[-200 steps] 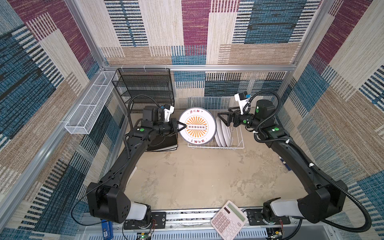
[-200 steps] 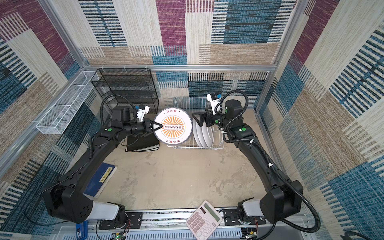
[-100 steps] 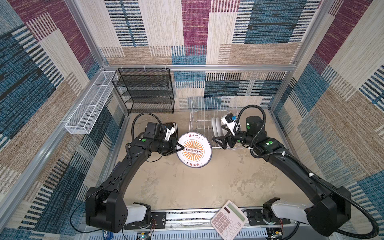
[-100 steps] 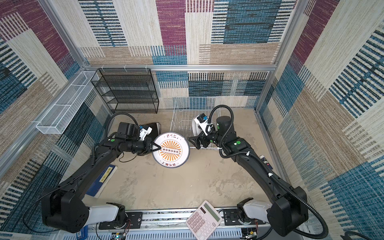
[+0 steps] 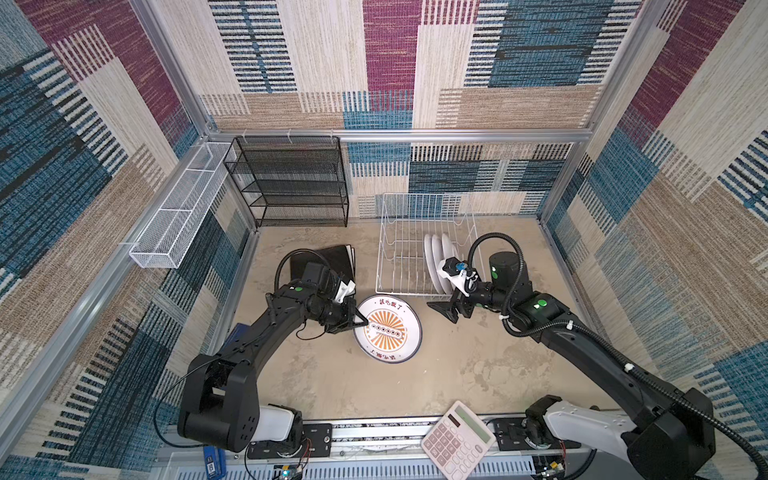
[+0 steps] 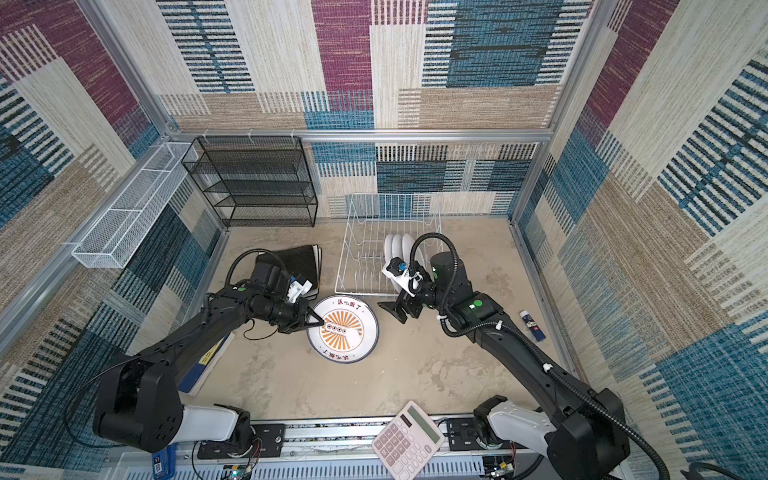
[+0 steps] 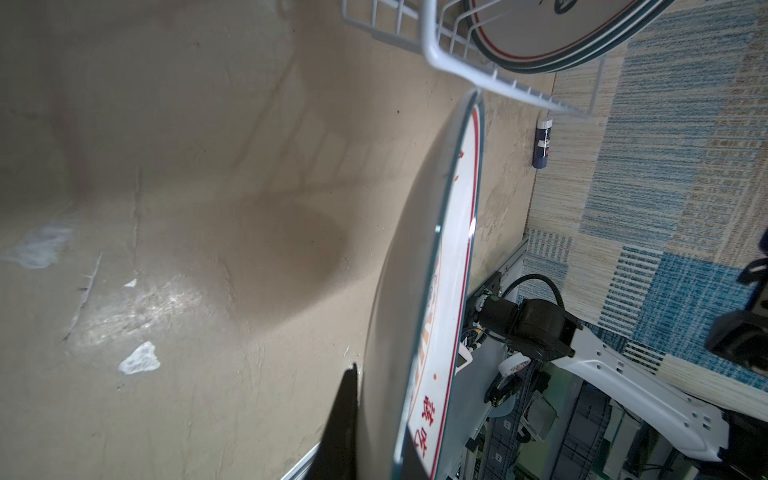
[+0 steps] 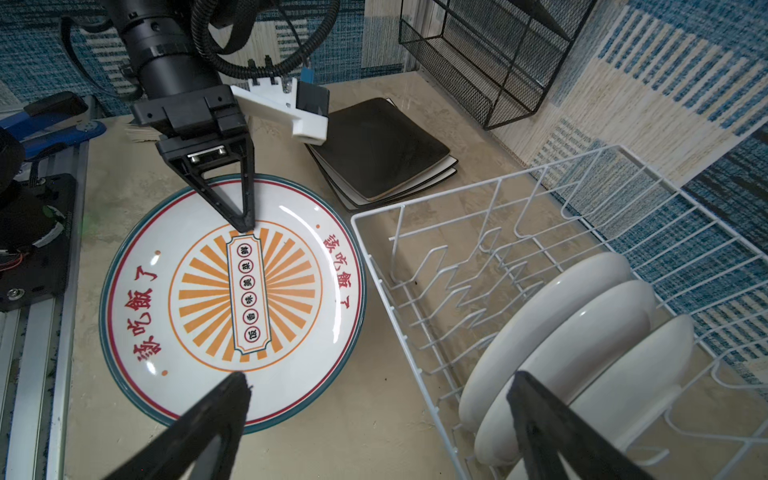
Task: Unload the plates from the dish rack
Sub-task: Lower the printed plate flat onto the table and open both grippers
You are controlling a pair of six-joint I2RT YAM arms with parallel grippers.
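In both top views the lower finger of the left claw (image 5: 365, 322) is hidden under the printed plate (image 5: 388, 330). Whether that plate's far edge touches the worktop (image 5: 457, 374) cannot be told (the left wrist view shows it edge-on, its shadow lying apart on the surface). The right arm's wrist covers part of the plates in the rack (image 5: 435, 257), which show only plain white backs from above.

The left arm reaches low and forward, its claw clamped on the printed plate's rim, just in front of the dish rack (image 5: 424, 194). The right arm bends beside the rack's front right corner. The right claw (image 5: 446, 309) is spread wide, holds nothing and points toward the printed plate.

The rack holds three plates on edge at its right end. Left of the rack lies a stack of square plates (image 5: 332, 259), a black one on top.
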